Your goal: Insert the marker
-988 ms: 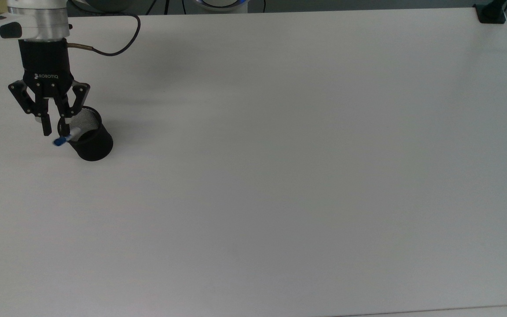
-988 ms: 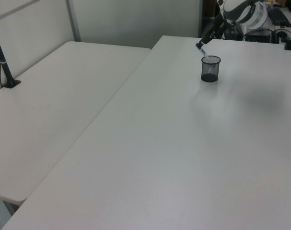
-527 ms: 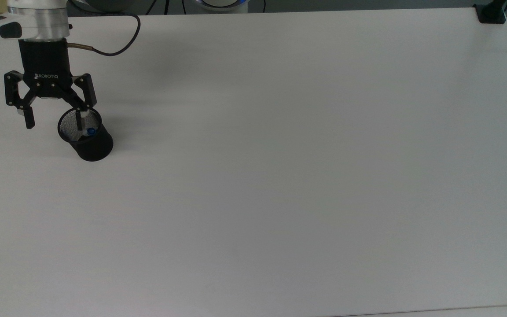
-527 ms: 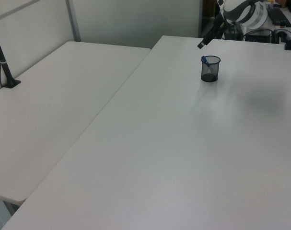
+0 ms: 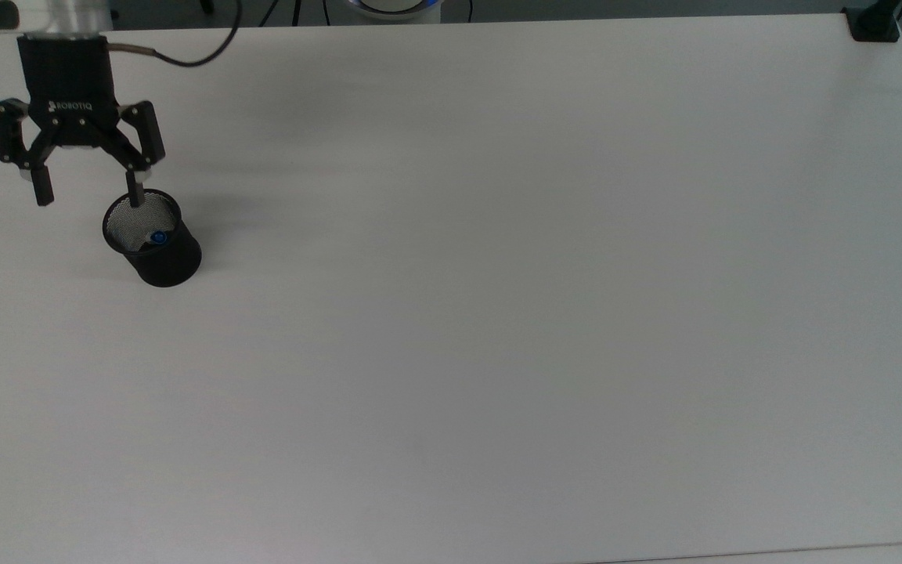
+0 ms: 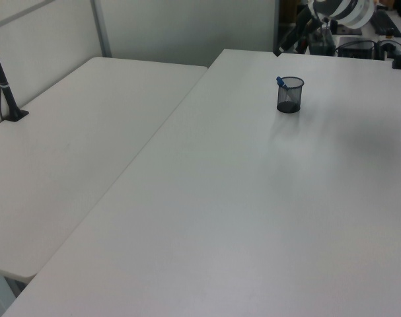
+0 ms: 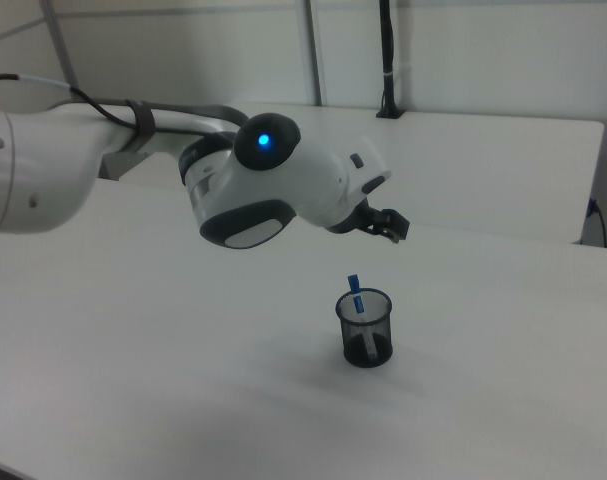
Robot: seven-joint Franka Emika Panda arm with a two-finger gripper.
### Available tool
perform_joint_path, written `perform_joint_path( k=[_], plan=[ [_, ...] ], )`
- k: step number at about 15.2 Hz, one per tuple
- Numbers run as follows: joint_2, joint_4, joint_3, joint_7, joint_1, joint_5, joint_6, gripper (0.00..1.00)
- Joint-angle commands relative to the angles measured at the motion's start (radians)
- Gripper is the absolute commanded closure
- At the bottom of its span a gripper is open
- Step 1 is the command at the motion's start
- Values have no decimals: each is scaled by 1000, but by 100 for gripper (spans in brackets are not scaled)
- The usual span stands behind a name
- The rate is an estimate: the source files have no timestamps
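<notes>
Released a second ago, the marker (image 5: 155, 236) now stands tilted inside the black mesh cup (image 5: 155, 249), blue end poking above the rim. Above it the gripper (image 5: 88, 193) has lifted clear, fingers spread wide and empty, over the white table (image 5: 498, 274).

1. The marker (image 5: 155, 236) stands inside the black mesh cup (image 5: 163, 258), free of any grip.
2. In the right view its blue end (image 7: 355, 284) pokes above the rim, nearly upright with a slight lean.
3. In the left view the blue tip (image 6: 280, 82) tilts toward the left view's left.
4. The white barrel is probably resting against the cup wall; the mesh obscures it.
</notes>
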Motion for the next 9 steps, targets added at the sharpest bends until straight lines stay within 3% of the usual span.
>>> perform_joint_path(
  k=[1,4,6,9],
  plan=[
    [-99,-14,-97,-7,1,5,-215,0],
    [-133,49,-169,-7,-8,-67,-431,0],
    [-127,181,-231,-6,-25,-128,-692,0],
    [-130,291,-283,8,-28,-156,-948,0]
  ],
)
